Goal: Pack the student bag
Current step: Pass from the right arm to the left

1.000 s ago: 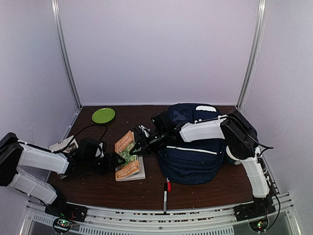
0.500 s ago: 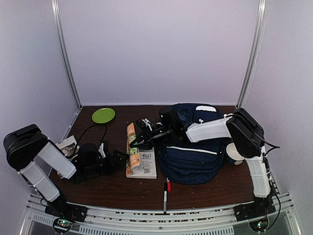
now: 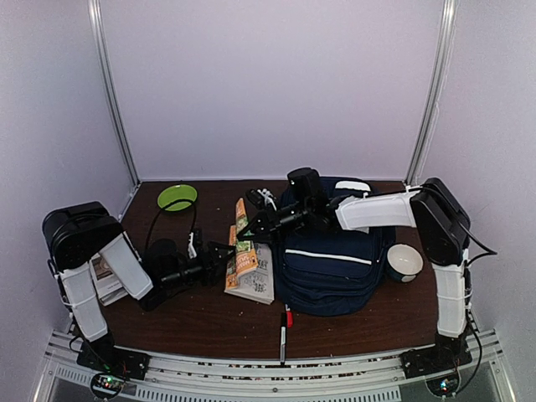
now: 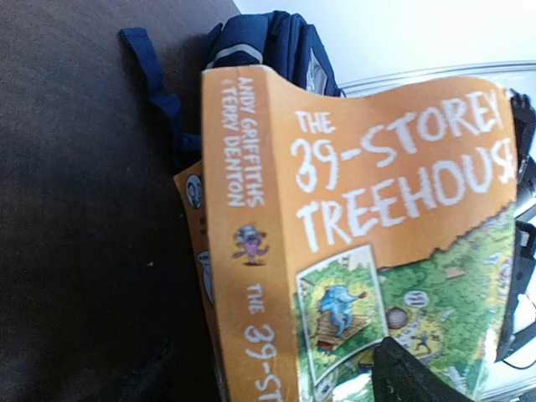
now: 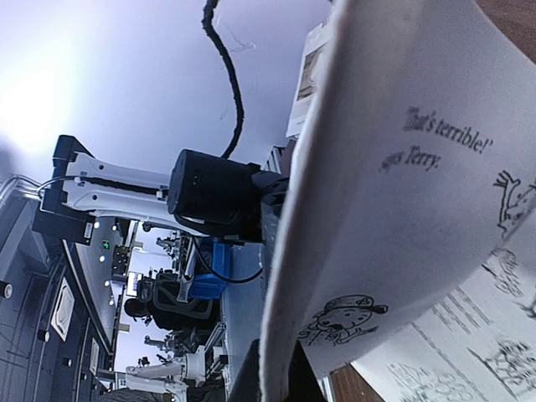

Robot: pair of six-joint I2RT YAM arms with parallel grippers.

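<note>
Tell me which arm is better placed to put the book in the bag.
Probably right: the right gripper is shut on the book, half lifted, beside the bag. The left gripper is open and farther away.

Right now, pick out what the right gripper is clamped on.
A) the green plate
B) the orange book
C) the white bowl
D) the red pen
B: the right gripper is shut on the orange book, and the right wrist view shows its printed pages pinched between the fingers.
</note>
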